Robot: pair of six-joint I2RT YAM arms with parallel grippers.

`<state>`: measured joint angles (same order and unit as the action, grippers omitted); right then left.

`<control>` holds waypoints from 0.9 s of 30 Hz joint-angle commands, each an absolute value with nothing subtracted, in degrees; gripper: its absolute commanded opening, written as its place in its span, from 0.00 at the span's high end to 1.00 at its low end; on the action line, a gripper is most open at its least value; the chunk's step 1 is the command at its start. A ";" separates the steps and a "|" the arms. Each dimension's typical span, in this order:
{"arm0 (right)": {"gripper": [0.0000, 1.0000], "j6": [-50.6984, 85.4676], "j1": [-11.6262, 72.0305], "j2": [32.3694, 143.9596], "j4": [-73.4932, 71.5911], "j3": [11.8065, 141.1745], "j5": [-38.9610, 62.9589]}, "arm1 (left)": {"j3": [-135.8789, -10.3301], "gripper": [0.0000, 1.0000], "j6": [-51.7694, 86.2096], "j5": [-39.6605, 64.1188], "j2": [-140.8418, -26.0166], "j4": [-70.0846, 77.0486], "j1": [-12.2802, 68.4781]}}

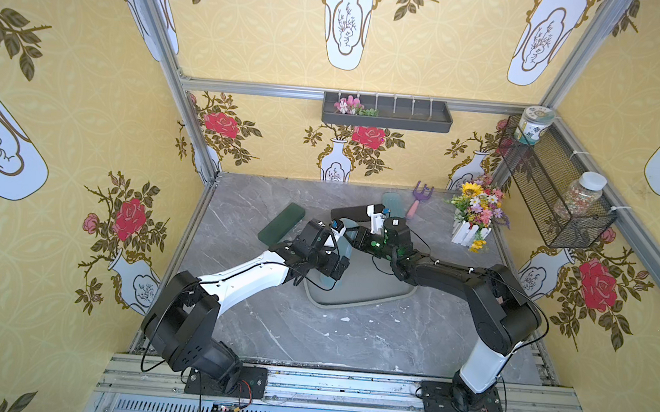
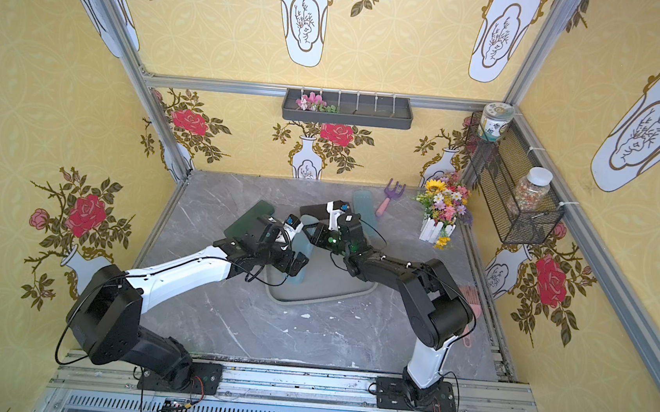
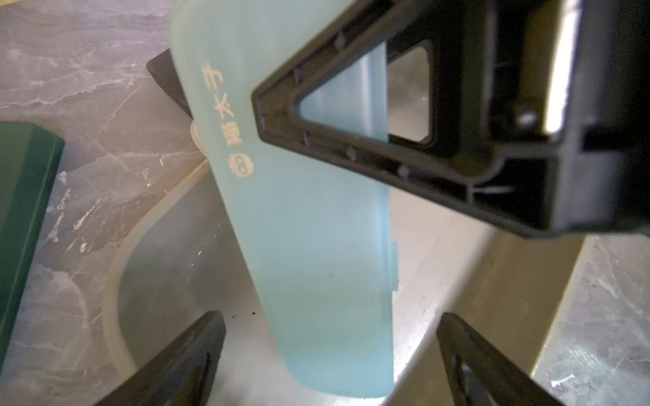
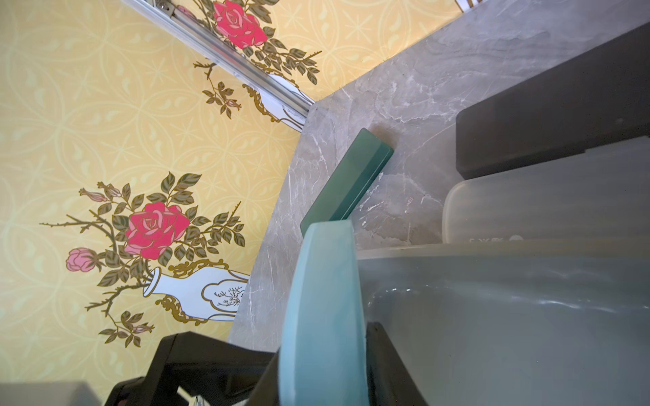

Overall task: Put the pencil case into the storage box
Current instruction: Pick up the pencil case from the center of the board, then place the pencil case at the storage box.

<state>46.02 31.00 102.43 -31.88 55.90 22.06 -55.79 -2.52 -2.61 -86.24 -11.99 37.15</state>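
The box [image 1: 361, 291] sits mid-table [image 1: 309, 335] under both arms, whose wrists hide part of its inside in both top views. The left wrist view fills that in: the left gripper [image 3: 330, 316] is spread wide, its fingers clear on either side of the blue case [image 3: 309, 246], which stands tilted with its lower end inside the box (touching the floor or not, I cannot tell). The right wrist view shows the right gripper [image 4: 323, 346] pinching that case, seen edge-on. Farther back, a green case [image 1: 283, 223] and a black case [image 1: 348, 213] lie outside the box.
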 commanded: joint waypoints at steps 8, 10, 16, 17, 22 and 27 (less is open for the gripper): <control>0.68 45.66 30.94 103.75 -36.02 56.00 21.20 | -54.84 0.00 -2.90 -2.28 -84.67 -11.41 37.27; 0.68 45.79 30.77 103.89 -36.21 56.00 21.27 | -54.84 0.00 -2.73 -2.93 -83.31 -12.16 37.27; 0.68 45.97 29.16 103.89 -36.62 55.72 24.06 | -54.68 0.00 -2.11 -6.85 -77.42 -15.33 37.27; 0.68 45.92 28.53 104.04 -36.71 55.92 25.40 | -54.35 0.00 -2.24 -7.76 -76.29 -15.57 37.22; 0.69 45.92 24.78 105.26 -36.28 57.82 35.06 | -53.41 0.00 -2.64 -10.70 -72.56 -17.23 36.61; 0.69 43.39 23.00 105.86 -32.50 59.56 41.34 | -52.31 0.00 -2.64 -10.72 -71.04 -17.00 35.10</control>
